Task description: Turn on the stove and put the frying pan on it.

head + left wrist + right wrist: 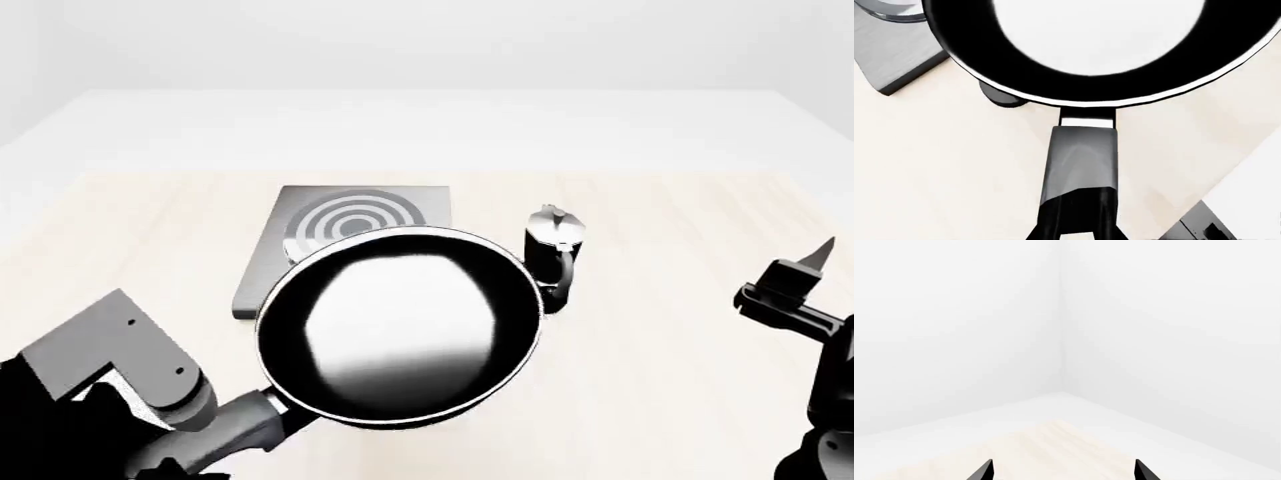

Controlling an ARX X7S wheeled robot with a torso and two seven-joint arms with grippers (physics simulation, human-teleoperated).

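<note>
The frying pan (400, 325), black with a glossy pale inside, hangs in the air over the near part of the stove (358, 212), a grey slab with ringed burner. My left gripper (220, 435) is shut on the pan's long handle (1081, 155), its fingers (1054, 215) on either side of it. In the left wrist view the stove (894, 50) lies below and beyond the pan (1101, 50), and a small black knob (1002, 98) peeks out under the pan's rim. My right gripper (801, 275) is raised at the far right, open and holding nothing (1064, 470).
A tall black moka pot (554, 255) stands on the wooden table (667, 330) just right of the stove, close to the pan's rim. White floor and walls surround the table.
</note>
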